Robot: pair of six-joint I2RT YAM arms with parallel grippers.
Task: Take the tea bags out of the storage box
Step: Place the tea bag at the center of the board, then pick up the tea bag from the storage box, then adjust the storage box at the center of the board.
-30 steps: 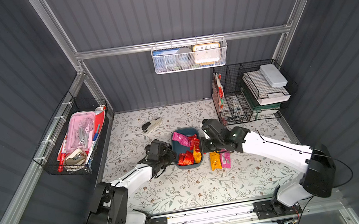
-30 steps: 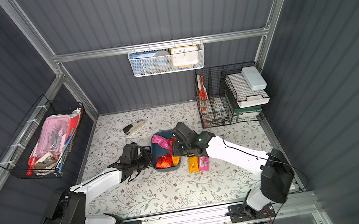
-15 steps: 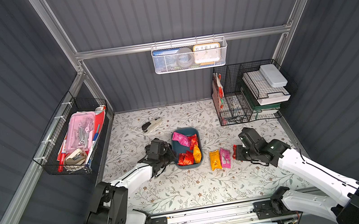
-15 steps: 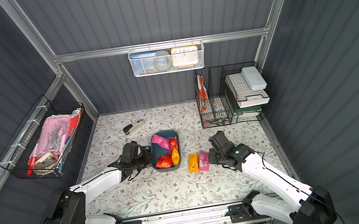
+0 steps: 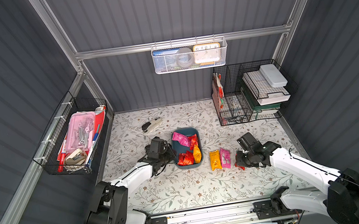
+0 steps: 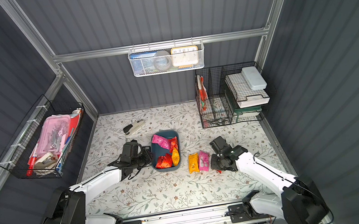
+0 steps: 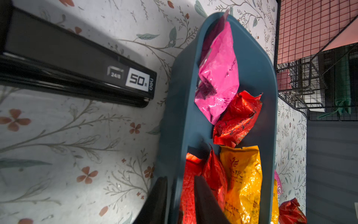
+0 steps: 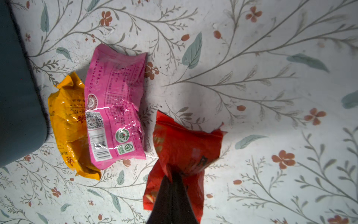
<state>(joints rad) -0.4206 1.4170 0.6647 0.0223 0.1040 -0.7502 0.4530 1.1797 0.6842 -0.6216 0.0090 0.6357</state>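
Eight tea bags: four red, two pink, two orange; one storage box

The shallow dark teal plastic storage box with rounded corners sits flat on the flowered cloth. Inside, a long shiny pink foil sachet lies at the far end, with a crinkly red sachet touching it. At the near end, two more red sachets crowd an orange-yellow sachet. Outside, near the box, an orange-yellow tea bag and a pink tea bag lie flat, touching. A third, red tea bag, is pinched around its middle beside them.
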